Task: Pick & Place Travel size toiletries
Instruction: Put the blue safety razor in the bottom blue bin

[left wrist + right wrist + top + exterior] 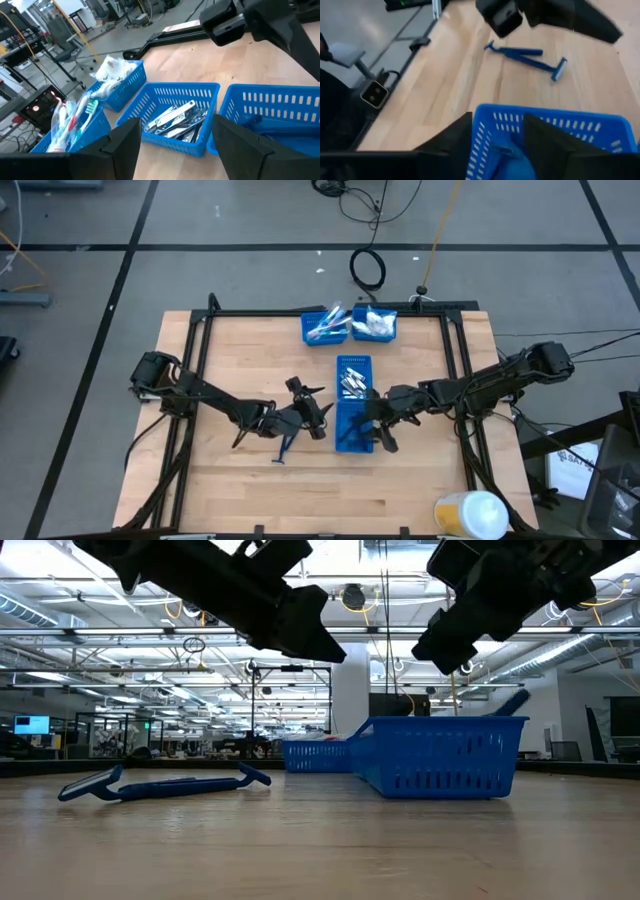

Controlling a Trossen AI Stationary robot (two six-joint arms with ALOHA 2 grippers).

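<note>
Two dark blue razors (525, 56) lie crossed on the table (240, 480), just left of the near blue bin (352, 430). Left gripper (318, 412) hovers above them, fingers spread, empty. Right gripper (378, 418) over that bin, fingers partly apart, nothing held.

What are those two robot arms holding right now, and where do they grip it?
Nothing. The left pincer stands open and empty above the table, with two razors lying loose on the wood. The right pincer is open over a blue bin, gripping nothing.
</note>
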